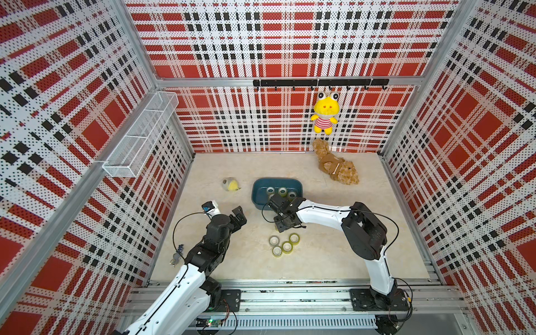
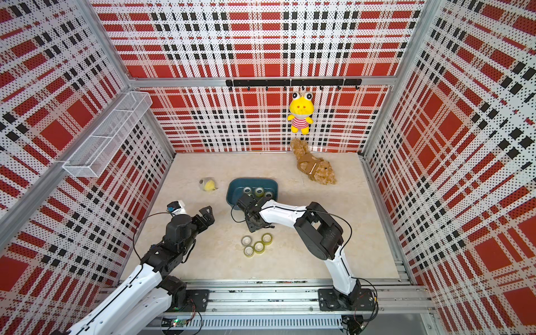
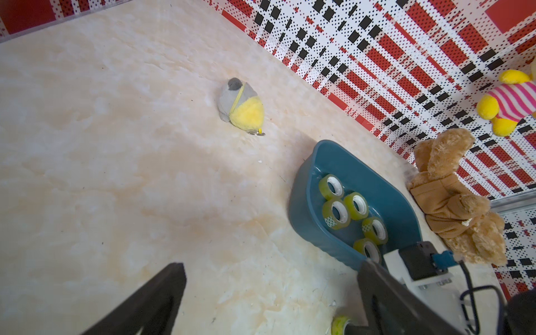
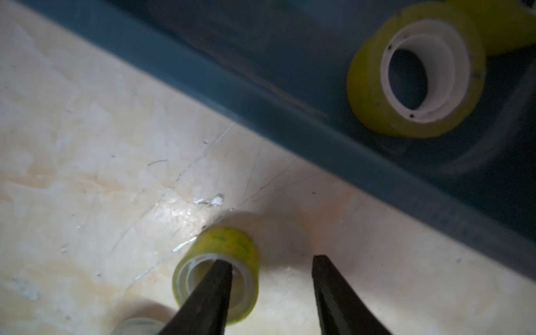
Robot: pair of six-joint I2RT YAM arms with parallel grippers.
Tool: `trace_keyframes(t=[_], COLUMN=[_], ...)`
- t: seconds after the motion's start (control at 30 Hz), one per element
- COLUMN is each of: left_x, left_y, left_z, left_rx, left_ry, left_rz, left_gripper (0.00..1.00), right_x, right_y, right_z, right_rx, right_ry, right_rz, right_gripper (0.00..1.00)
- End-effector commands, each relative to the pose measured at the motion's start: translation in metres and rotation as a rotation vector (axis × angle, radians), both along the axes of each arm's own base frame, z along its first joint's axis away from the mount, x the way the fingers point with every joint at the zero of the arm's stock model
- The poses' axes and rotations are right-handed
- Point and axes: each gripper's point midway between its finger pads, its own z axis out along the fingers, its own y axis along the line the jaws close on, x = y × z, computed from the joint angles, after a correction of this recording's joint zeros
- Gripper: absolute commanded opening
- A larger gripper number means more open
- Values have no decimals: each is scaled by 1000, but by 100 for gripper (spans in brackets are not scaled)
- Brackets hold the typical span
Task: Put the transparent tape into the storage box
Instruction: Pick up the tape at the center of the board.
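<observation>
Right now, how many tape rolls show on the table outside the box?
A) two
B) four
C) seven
B: in a top view four rolls sit clustered on the table, apart from those already in the box.

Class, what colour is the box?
The box is dark teal-blue, clearest in the left wrist view.
</observation>
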Motion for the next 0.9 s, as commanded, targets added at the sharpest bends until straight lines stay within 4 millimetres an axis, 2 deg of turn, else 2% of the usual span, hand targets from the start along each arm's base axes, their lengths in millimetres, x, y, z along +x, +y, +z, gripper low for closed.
trace_keyframes(t=[0.0,0.1,0.2,0.43,0.57,0.6,0.87], left_x=[2,2,3,2,3,3,10], left_y=[1,0,0,1,4,4,4], left_z=[12,17,20,30,47,52,78], left_rx=[-9,-6,-4,0,-4,-4,12], left_ry=[-45,-57,-64,-84,-123,-133,-169], left_rz=[10,15,16,29,41,43,51], left_gripper=[100,100,100,100,100,100,100], right_x=[-6,-5,-6,-8,-10,-7,-6], right_y=[-6,-12,-15,-19,-23,-31,-34], right_z=[-14,-20,-18,8,29,37,88], right_rx=[-53,-69,-64,-23,12,-12,102], right_ry=[11,2,-9,-38,-63,-96,-153], right_rz=[-8,-35,-50,-52,-53,-57,-68], right_gripper=[52,48,36,36,36,0,0])
